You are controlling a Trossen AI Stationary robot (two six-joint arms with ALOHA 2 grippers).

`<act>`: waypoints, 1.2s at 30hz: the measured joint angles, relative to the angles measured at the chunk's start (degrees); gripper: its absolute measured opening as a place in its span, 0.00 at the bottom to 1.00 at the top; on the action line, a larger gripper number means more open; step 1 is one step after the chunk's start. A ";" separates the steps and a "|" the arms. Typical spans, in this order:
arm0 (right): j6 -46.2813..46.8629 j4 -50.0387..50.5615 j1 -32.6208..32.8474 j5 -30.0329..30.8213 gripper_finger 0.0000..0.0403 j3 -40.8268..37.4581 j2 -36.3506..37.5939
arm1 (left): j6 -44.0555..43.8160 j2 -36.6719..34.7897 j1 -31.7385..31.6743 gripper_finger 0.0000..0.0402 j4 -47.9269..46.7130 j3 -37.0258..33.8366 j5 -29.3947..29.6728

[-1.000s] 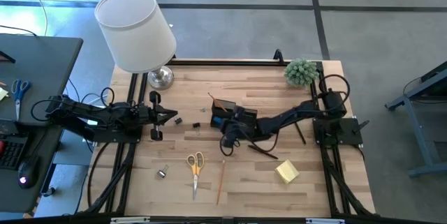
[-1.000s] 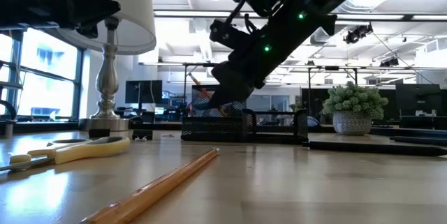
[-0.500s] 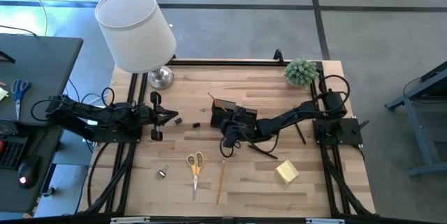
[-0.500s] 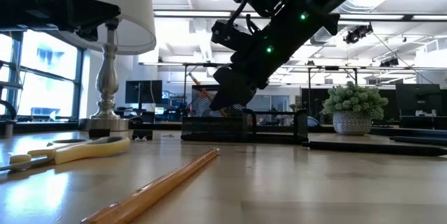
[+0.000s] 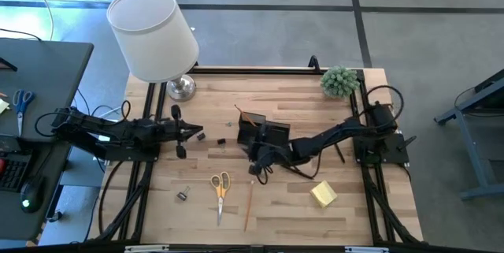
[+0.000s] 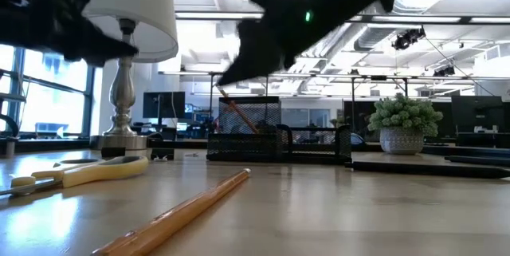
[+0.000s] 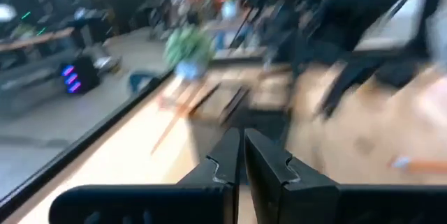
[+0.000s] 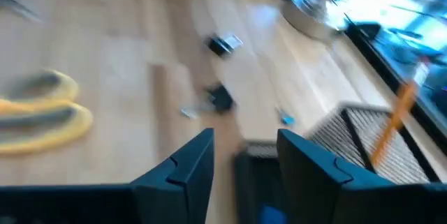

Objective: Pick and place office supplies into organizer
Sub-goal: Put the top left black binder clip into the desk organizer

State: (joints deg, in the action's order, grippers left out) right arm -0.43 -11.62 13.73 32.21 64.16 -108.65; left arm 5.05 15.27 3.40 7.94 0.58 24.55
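Note:
The black mesh organizer (image 5: 250,123) (image 6: 279,140) stands mid-table, with a pencil (image 6: 235,116) leaning in it. My right gripper (image 5: 257,165) (image 8: 244,151) hangs open and empty just near of the organizer, raised above the table (image 6: 227,76). Yellow-handled scissors (image 5: 220,184) (image 8: 42,116) and a wooden pencil (image 5: 249,204) (image 6: 183,212) lie flat nearer the front edge. The yellow sticky pad (image 5: 323,194) lies to their right and a small clip (image 5: 182,196) to their left. My left gripper (image 5: 197,133) (image 7: 242,155) is shut, above the table left of the organizer.
A white-shaded lamp (image 5: 153,36) stands at the far left corner and a potted plant (image 5: 339,81) at the far right. Small dark bits (image 5: 221,141) lie between my left gripper and the organizer. Dark pens (image 5: 298,173) lie under my right arm.
My right gripper has risen from beside the organizer's near side and drawn slightly toward the near edge. My left gripper has turned about its own axis and edged toward the organizer. Nothing on the table has moved.

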 joint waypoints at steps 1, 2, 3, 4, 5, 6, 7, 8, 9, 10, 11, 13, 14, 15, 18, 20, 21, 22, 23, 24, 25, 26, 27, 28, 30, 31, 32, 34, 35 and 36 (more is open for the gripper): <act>-0.04 -0.65 0.24 -1.34 0.36 0.00 0.48 | -0.92 0.00 0.00 0.03 -1.34 0.00 1.17; -0.06 -1.60 0.44 -2.29 0.36 0.00 0.80 | -2.21 0.00 -0.02 0.03 -2.20 0.00 1.93; -0.04 -3.12 0.59 -3.22 0.36 0.00 0.97 | -3.63 0.00 -0.02 0.03 -2.59 0.00 2.05; -0.06 -4.59 0.69 -4.13 0.36 0.00 1.02 | -5.15 0.00 -0.02 0.03 -2.62 0.00 1.85; -0.35 -5.86 0.70 -5.23 0.36 0.00 1.03 | -6.56 -0.01 0.00 0.03 -2.58 0.00 1.15; -0.94 -6.68 0.55 -6.71 0.36 0.00 1.03 | -7.91 -0.02 -0.01 0.03 -2.58 0.00 -0.03; -1.47 -7.01 0.43 -7.97 0.37 0.00 1.01 | -9.17 -0.01 0.00 0.03 -2.65 0.00 -1.34; -2.14 -7.21 0.22 -9.04 0.37 0.00 0.89 | -10.36 -0.02 0.00 0.03 -2.87 0.00 -2.71; -2.79 -7.20 0.08 -9.79 0.37 0.00 0.75 | -11.53 -0.02 0.00 0.03 -3.31 0.00 -3.91; -3.43 -6.98 -0.14 -10.41 0.38 0.00 0.71 | -12.48 -0.02 0.00 0.03 -4.01 0.00 -4.98; -4.15 -6.93 -0.30 -11.42 0.38 0.00 0.71 | -12.98 -0.01 0.00 0.03 -4.70 0.00 -6.23; -5.09 -7.18 -0.75 -13.32 0.38 0.00 0.64 | -13.47 0.37 0.00 0.03 -4.84 0.00 -8.88; -5.61 -7.17 -1.03 -13.73 0.39 0.00 0.63 | -14.24 0.83 0.00 0.03 -4.82 0.02 -9.90; -5.86 -7.20 -1.30 -13.78 0.39 0.00 0.56 | -15.13 1.38 0.00 0.03 -5.05 0.02 -10.41; -6.05 -7.60 -2.51 -14.30 0.39 0.00 0.55 | -18.08 3.65 0.00 0.03 -5.13 0.02 -11.21; -6.38 -7.61 -3.41 -15.22 0.38 0.00 0.53 | -20.14 5.96 0.00 0.03 -5.20 0.02 -11.90; -7.04 -7.83 -3.87 -15.95 0.38 0.00 0.53 | -21.21 7.09 0.00 0.03 -5.25 0.02 -12.13; -7.39 -8.17 -4.27 -16.36 0.38 0.00 0.53 | -22.32 8.27 0.00 0.03 -5.22 0.02 -12.22; -7.64 -8.46 -4.57 -16.44 0.38 0.00 0.53 | -23.32 9.41 0.00 0.03 -5.21 0.02 -12.21; -8.10 -8.63 -4.83 -16.63 0.38 0.00 0.53 | -24.00 10.55 0.00 0.03 -5.20 0.02 -12.20; -8.52 -8.66 -5.08 -16.82 0.38 0.00 0.53 | -24.71 11.56 0.00 0.03 -5.22 0.02 -12.16; -8.95 -8.68 -5.12 -16.83 0.38 0.00 0.53 | -25.04 12.50 0.00 0.03 -5.20 0.02 -12.16; -9.41 -8.81 -5.12 -16.83 0.38 0.00 0.53 | -25.53 13.31 0.00 0.03 -5.20 0.02 -12.16; -9.91 -8.90 -5.12 -16.82 0.37 0.00 0.53 | -26.21 13.98 0.00 0.03 -5.20 0.02 -12.14; -10.58 -9.00 -5.07 -16.72 0.37 0.00 0.53 | -26.59 14.98 0.00 0.03 -5.15 0.02 -12.06; -10.60 -9.01 -4.98 -16.68 0.36 0.00 0.53 | -26.58 15.28 0.00 0.03 -5.13 0.02 -12.04; -10.58 -9.00 -4.78 -16.66 0.36 0.00 0.53 | -26.56 15.40 0.00 0.03 -5.13 0.02 -11.96; -10.67 -8.73 -4.34 -16.62 0.35 0.00 0.53 | -26.18 15.37 0.00 0.03 -4.97 0.02 -11.92; -11.03 -8.53 -4.01 -16.62 0.35 0.00 0.53 | -25.54 15.37 0.00 0.03 -4.76 0.02 -11.90; -11.26 -8.37 -3.64 -16.62 0.35 0.00 0.53 | -24.50 15.37 0.00 0.03 -4.65 0.02 -11.90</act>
State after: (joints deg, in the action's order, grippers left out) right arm -11.68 -19.99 10.08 15.59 64.16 -108.12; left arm -19.45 30.63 3.40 3.29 0.60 12.64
